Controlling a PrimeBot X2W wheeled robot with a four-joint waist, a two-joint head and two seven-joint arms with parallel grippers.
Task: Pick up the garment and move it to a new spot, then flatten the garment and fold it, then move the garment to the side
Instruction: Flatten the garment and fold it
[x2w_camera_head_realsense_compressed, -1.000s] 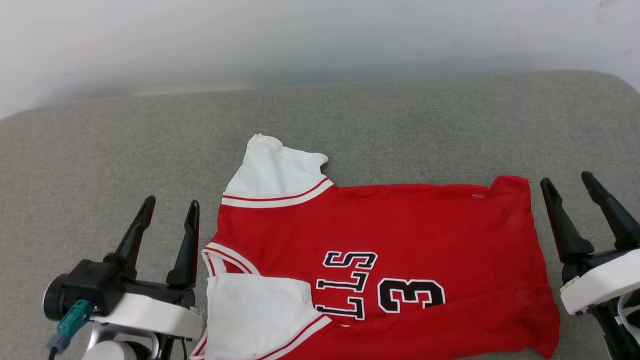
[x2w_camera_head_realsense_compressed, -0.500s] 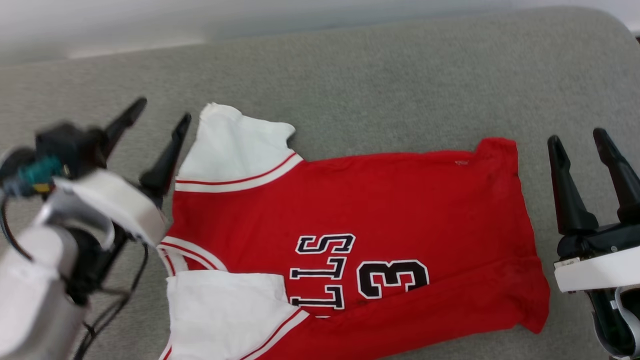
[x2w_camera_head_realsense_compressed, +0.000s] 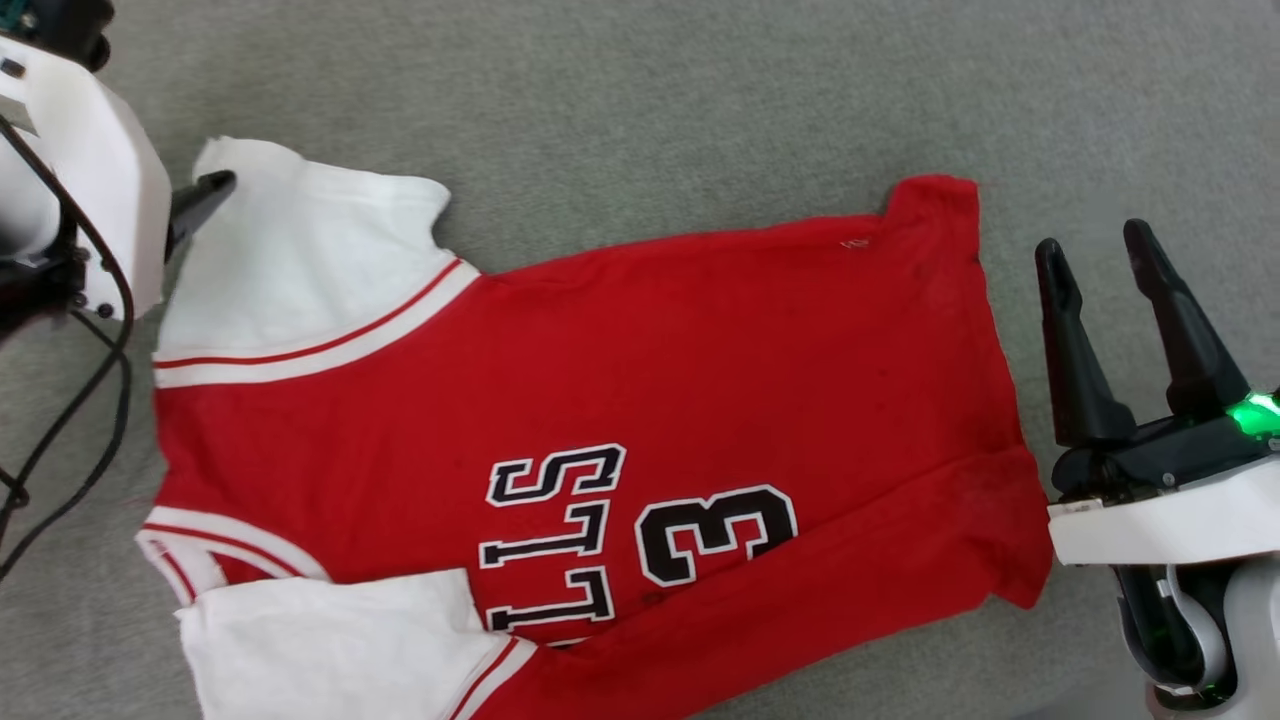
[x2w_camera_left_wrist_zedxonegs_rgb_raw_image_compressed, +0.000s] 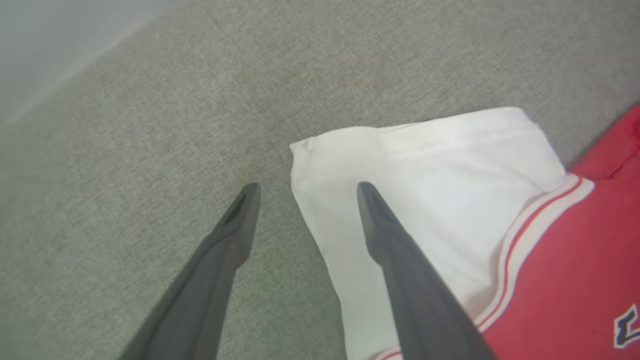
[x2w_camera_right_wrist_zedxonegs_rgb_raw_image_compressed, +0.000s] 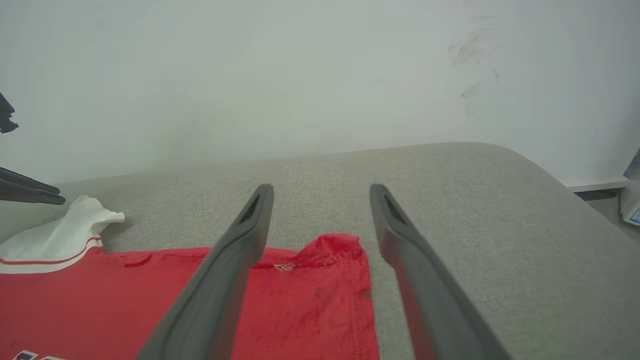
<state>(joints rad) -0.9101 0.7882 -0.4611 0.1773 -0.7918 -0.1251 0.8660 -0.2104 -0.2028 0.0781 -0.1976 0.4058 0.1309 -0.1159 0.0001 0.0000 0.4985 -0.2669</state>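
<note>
Flattening, likely: the garment lies spread on the grey cushion.
The left gripper sits astride the white sleeve edge, the right gripper beside the hem, both wide open, empty; next likely pinch and pull outward.

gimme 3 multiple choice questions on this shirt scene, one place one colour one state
1. Where is the left end effector?
A) at the edge of the shirt's far sleeve
B) over the hem
C) over the number

2. What colour are the sleeves?
A) black
B) white
C) grey

3. How is the right end effector?
A) shut on the hem
B) shut on a sleeve
C) open, holding nothing

Key:
1 A: its fingers straddle that sleeve's edge.
2 B: both sleeves are white, red-trimmed.
3 C: its jaws stand apart beside the hem.
</note>
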